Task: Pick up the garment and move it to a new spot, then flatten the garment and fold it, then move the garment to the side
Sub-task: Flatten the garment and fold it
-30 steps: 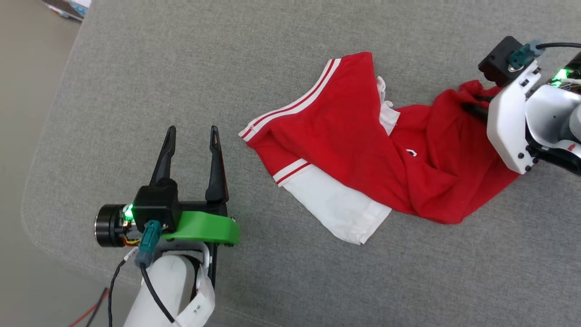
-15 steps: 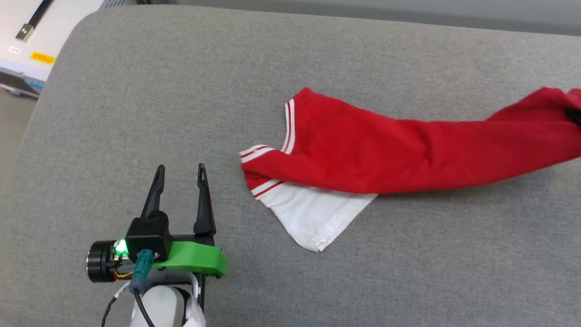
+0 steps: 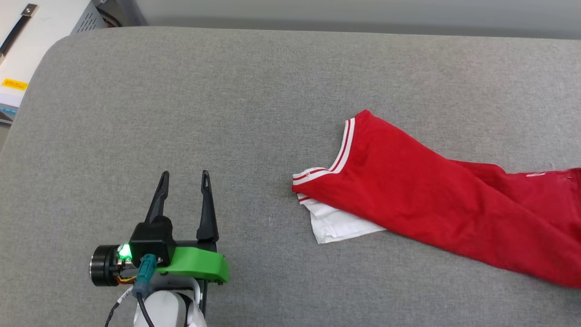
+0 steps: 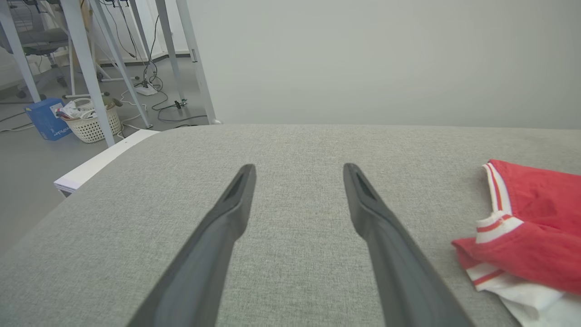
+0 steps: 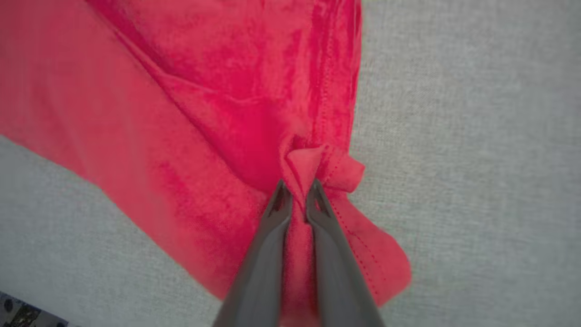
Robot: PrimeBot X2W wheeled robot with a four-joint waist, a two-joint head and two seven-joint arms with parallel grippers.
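Note:
The garment (image 3: 422, 200), a red T-shirt with white sleeves and striped trim, lies stretched toward the right edge of the grey surface in the head view. Its collar end shows at the right of the left wrist view (image 4: 531, 231). My right gripper (image 5: 297, 186) is shut on a bunched fold of the red cloth near its stitched hem. At the lower left of the head view my left gripper (image 3: 184, 175) stands open and holds nothing, well left of the collar; its fingers (image 4: 240, 200) hover over bare grey fabric.
The grey fabric surface (image 3: 227, 100) has a rounded corner at the upper left. Beyond it stands a white unit (image 3: 18, 54). The left wrist view shows table legs (image 4: 91, 68), a basket (image 4: 93, 122) and a blue box (image 4: 45, 118) on the floor.
The head view has shifted. The garment has been dragged rightward and drawn out long, its collar now farther from my left gripper; the white sleeve is mostly tucked under. My left gripper stays open.

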